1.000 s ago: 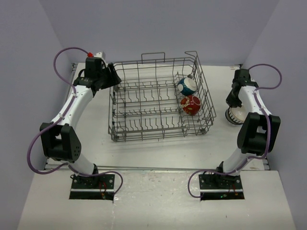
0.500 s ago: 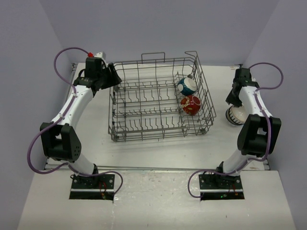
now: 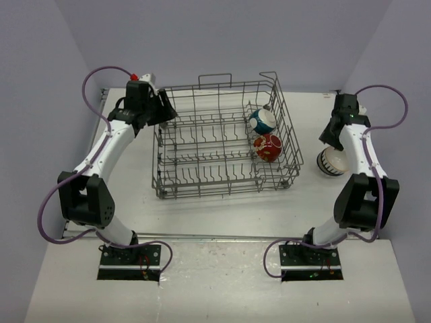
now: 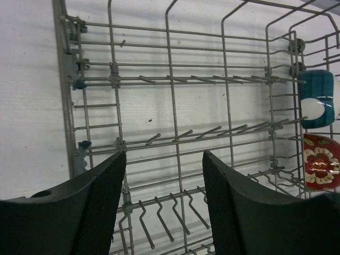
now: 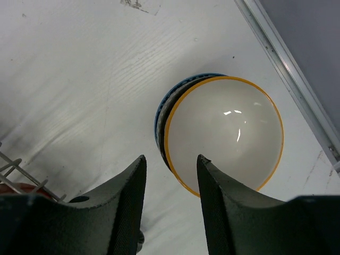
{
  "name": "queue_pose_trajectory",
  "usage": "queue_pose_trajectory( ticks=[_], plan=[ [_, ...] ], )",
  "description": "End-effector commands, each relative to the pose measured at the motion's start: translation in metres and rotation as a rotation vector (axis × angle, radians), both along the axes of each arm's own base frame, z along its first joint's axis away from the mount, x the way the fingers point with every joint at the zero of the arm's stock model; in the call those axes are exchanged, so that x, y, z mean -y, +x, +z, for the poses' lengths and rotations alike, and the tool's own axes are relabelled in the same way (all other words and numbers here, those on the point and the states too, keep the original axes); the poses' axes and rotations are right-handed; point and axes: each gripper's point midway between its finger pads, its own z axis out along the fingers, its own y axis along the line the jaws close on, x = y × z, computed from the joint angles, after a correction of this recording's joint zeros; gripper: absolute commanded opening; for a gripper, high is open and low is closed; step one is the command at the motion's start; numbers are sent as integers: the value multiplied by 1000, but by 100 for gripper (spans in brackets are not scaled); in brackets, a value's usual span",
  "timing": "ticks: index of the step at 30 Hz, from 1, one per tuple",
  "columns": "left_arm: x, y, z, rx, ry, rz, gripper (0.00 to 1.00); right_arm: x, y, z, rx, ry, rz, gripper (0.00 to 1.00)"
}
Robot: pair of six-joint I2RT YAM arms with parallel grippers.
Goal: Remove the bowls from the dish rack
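Right wrist: right end effector (image 5: 170, 162), fingers (image 5: 126, 212) apart, above stacked bowls (image 5: 226, 130).

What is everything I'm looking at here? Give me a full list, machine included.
table: one, white, under everything.
dish rack: one, grey wire, middle of the table.
teal-and-white bowl: one, propped in the rack's right end, farther back.
red patterned bowl: one, in the rack's right end, just in front of the teal one.
stacked bowls: one stack on the table right of the rack; the top one is cream inside with an orange rim, blue and dark edges show beneath; exact count unclear.
cables: several, purple, looping along the arms.
arms: two, white and black, at the near edge.
left gripper: one, black, open, over the rack's left end.
right gripper: one, black, open, above the stack.
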Motion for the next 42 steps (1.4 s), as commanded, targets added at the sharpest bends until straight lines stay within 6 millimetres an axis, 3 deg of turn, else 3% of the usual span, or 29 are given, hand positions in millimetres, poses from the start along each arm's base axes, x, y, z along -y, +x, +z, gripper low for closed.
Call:
queue_pose_trajectory(
  ticks=[1, 5, 8, 10, 13, 16, 17, 18, 20, 23, 26, 36, 42],
  plan=[
    [29, 3, 30, 88, -58, -70, 61, 7, -16, 44, 86, -44, -54, 45],
    [80, -3, 45, 118, -137, -186, 62, 3, -25, 79, 166, -50, -40, 46],
    [124, -9, 61, 142, -247, -290, 63, -13, -27, 106, 239, 9, 4, 47],
    [155, -10, 75, 164, -314, -355, 64, -40, -18, 126, 317, 113, 127, 50],
    [185, -5, 88, 168, -464, -392, 64, -88, -4, 146, 380, 305, 340, 53],
    [214, 0, 98, 159, -600, -429, 64, -122, 5, 151, 359, 449, 462, 53],
    [222, 1, 112, 179, -621, -448, 64, -129, 6, 151, 347, 469, 478, 53],
    [229, 8, 102, 150, -634, -441, 65, -140, 7, 152, 341, 489, 509, 53],
    [238, 12, 112, 154, -671, -459, 65, -160, 8, 152, 320, 531, 571, 53],
    [247, 22, 111, 132, -735, -453, 65, -180, 9, 152, 314, 579, 626, 53],
    [255, 29, 107, 108, -768, -465, 65, -185, 8, 140, 275, 598, 631, 50],
    [268, 41, 72, 30, -772, -489, 65, -172, 8, 115, 231, 534, 583, 47],
    [269, 41, 56, 10, -748, -497, 65, -164, 9, 113, 225, 488, 561, 47]
  ],
)
